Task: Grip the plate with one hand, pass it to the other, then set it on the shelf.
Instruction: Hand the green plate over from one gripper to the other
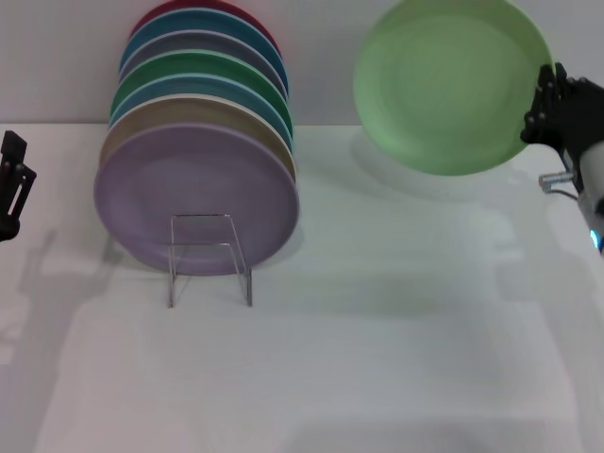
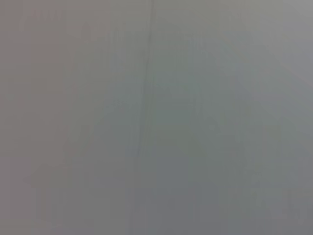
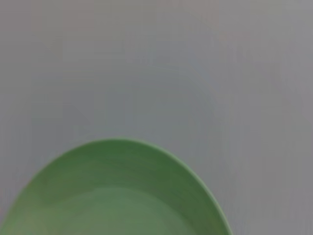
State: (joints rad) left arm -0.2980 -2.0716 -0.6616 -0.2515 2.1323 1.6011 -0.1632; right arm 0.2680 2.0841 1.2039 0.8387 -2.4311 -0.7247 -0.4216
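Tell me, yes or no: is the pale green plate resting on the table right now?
No. In the head view the pale green plate is held up off the table by the right gripper at its edge.

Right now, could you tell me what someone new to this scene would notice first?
First, the pale green plate held up in the air at the right, gripped at its edge by the right gripper. Next, the row of coloured plates standing on the wire shelf at the left, a lilac one in front. The left gripper waits at the far left edge.
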